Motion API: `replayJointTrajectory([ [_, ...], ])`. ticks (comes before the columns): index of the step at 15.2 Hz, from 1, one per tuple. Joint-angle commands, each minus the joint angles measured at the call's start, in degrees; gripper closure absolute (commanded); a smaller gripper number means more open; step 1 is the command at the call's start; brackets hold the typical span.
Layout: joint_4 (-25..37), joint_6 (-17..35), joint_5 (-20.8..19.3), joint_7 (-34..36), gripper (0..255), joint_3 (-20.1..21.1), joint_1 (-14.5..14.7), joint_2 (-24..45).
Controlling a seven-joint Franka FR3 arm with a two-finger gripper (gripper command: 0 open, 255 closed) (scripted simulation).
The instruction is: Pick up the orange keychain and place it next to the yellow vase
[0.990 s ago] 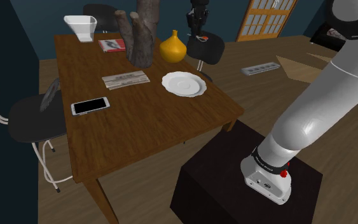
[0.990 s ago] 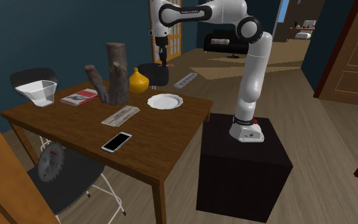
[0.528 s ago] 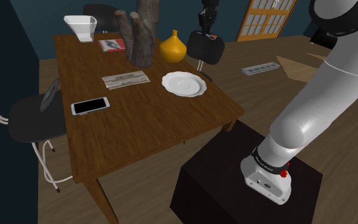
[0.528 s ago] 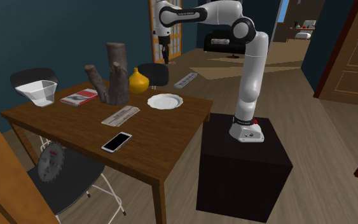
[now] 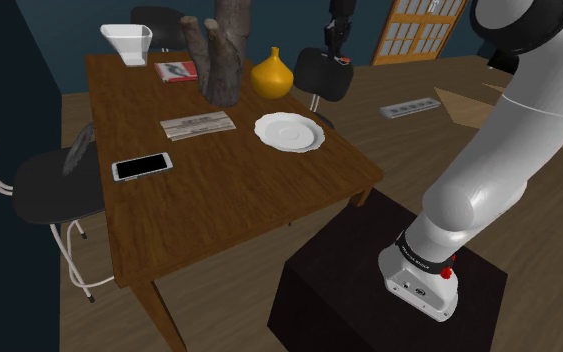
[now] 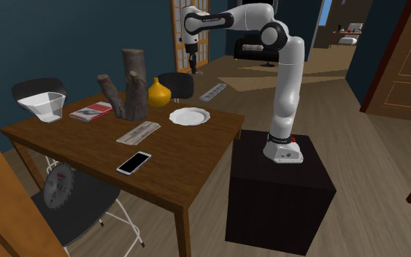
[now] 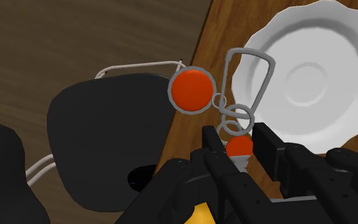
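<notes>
**Keychain aloft, clasped in the claw**

Fingers first: we see the gripper (image 7: pixel 238 143) clenched on the orange keychain (image 7: pixel 190 89). In the wrist view the two black fingers pinch a small orange bead between them. Beyond the bead run a few grey rings, a grey clip and a round orange disc rimmed in grey.

The keychain is off every surface. In the shoulder view the gripper hangs high over the black chair (image 5: pixel 324 75), which stands just beside the far corner of the wooden table (image 5: pixel 219 210). The yellow vase (image 5: pixel 272 74) sits on the table near that corner, to the shoulder view's left of the gripper and apart from it. A white plate (image 5: pixel 289 132) lies near the vase, closer to the stand.

Past the dangling keychain the wrist view takes in the table's edge, with the plate on one side and the chair's dark seat on the other (a sliver of yellow peeks out beneath the fingers).

In the second exterior view the white arm (image 6: pixel 284 80) rises from the stand and reaches across toward the chair.
</notes>
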Motion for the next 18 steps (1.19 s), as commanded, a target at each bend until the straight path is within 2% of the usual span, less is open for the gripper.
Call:
replayJointTrajectory([
  [1,-1.94,1.58,-0.02,0.02,255,-0.02,-0.03,-0.39],
  [18,-14.67,14.59,-0.16,0.75,255,-0.06,-0.09,-0.09],
])
